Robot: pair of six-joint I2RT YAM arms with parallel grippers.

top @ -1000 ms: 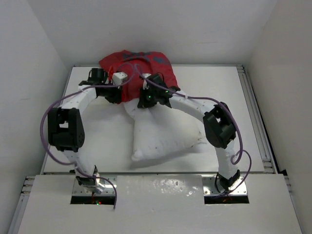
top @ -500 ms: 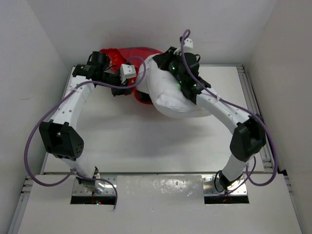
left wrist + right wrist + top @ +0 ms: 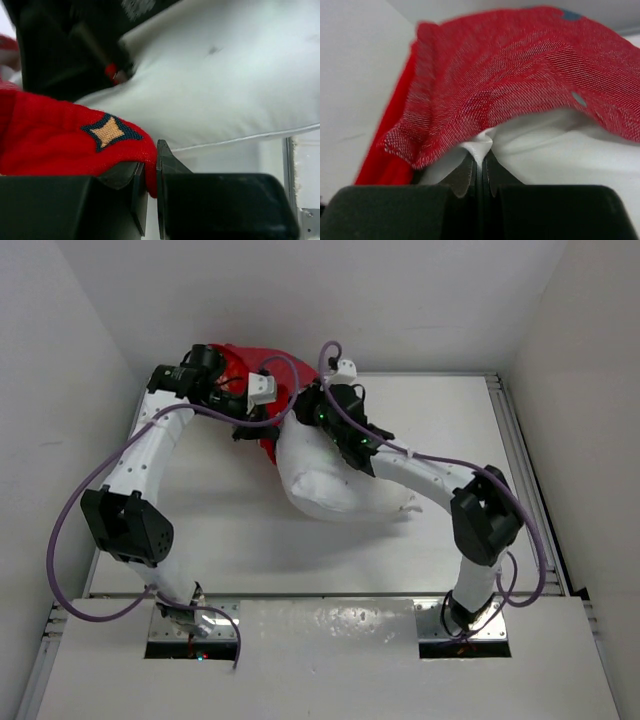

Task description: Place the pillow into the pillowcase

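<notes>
pillow (image 3: 335,485): white and plump, held up off the desk (image 3: 220,540) by my right gripper about midway out from me, a little right of centre. most of it is outside the case. its long axis runs on a slant, from a near-right corner to a far-left end. my right arm (image 3: 440,475) reaches across it. the right jaws are pinched tight on a fold of white fabric at that far-left end, and the right wrist view shows no gap between them.

just beyond, the pillowcase (image 3: 240,358) sits bunched and red at the far left of the desk, against the back wall. in the right wrist view its red lip hangs over the pinched fold, so the pillow's leading end seems to be at the mouth. i cannot tell how deep it is. my left arm (image 3: 150,450) reaches to the same spot. the left jaws are nearly closed on the pillowcase hem, with red cloth bearing a gold diamond motif (image 3: 107,131) draped over them.

the opening lies straight ahead of the right jaws, along the pillow's long axis, toward the far left. i judge the next push should go that way, with the left jaws holding the hem up.
</notes>
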